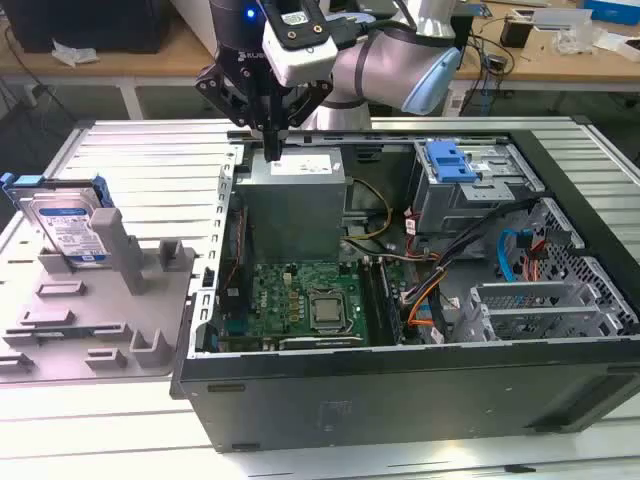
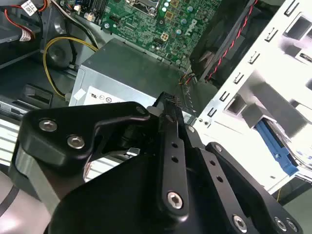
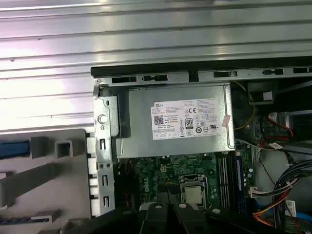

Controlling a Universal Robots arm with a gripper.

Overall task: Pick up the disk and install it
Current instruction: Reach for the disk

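A robot gripper point(image 1: 272, 150) hangs just above the grey power-supply box point(image 1: 297, 195) at the eleven o'clock corner of an open computer case point(image 1: 400, 385), fingers pressed together, holding nothing. The disk point(image 1: 68, 225) stands on edge in a grey holder point(image 1: 130, 258) on the desk point(image 1: 140, 150), well apart at the case's nine o'clock. A low sweep towards it could clip the case wall; a skewed pinch could topple it.
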